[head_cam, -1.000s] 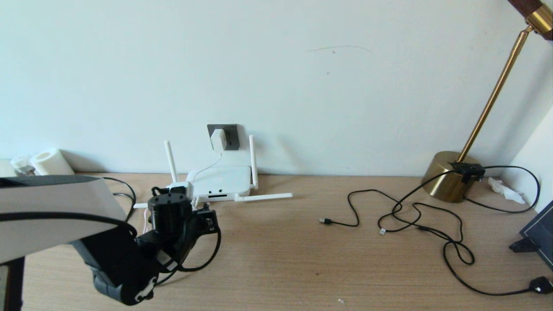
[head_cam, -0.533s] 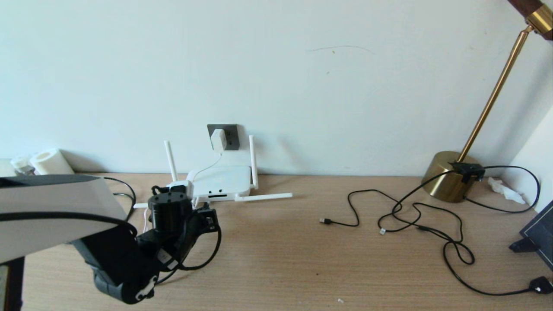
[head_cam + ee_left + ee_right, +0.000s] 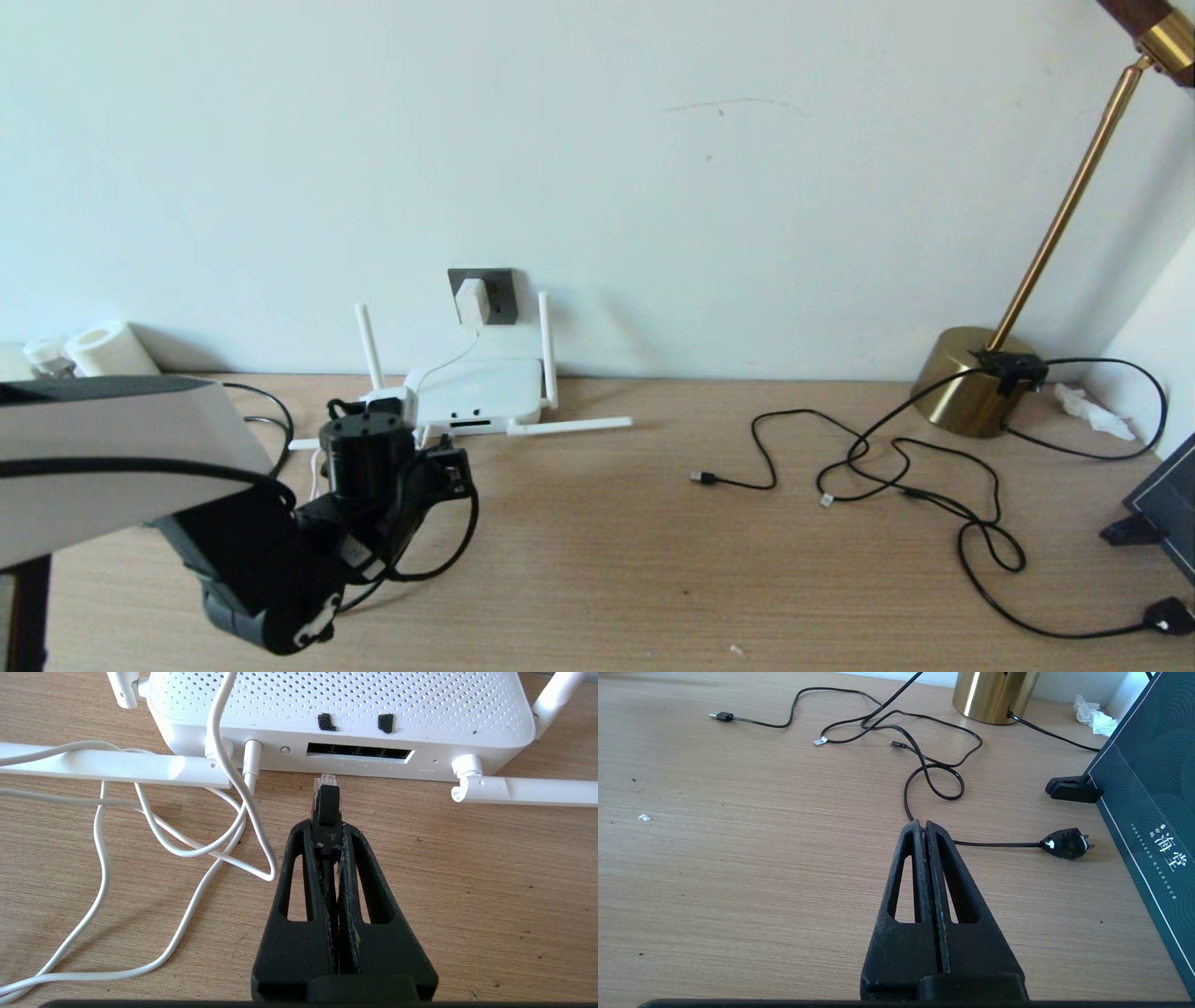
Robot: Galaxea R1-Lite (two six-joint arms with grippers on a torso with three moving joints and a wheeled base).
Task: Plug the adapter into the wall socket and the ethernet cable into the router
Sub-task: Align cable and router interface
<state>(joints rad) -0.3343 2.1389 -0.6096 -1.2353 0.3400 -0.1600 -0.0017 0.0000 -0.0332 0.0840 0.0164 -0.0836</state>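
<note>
The white adapter (image 3: 472,301) sits in the dark grey wall socket (image 3: 501,294), and its thin white cord (image 3: 219,742) runs down to the router. The router (image 3: 481,390) lies flat against the wall with two antennas up and two lying on the desk. In the left wrist view my left gripper (image 3: 328,830) is shut on the black plug of the ethernet cable (image 3: 327,800). The plug's clear tip is a short way in front of the left end of the router's (image 3: 341,709) dark port slot (image 3: 359,752), apart from it. My right gripper (image 3: 924,828) is shut and empty, well above bare desk.
Loops of white cord (image 3: 163,830) lie on the desk beside the left gripper. Thin black cords (image 3: 896,467) sprawl at the right, near a brass lamp base (image 3: 971,378) and a dark box (image 3: 1167,504). A paper roll (image 3: 107,350) stands at the far left.
My left gripper has edged slightly forward toward the router with the plug in it. Nothing else has moved.
</note>
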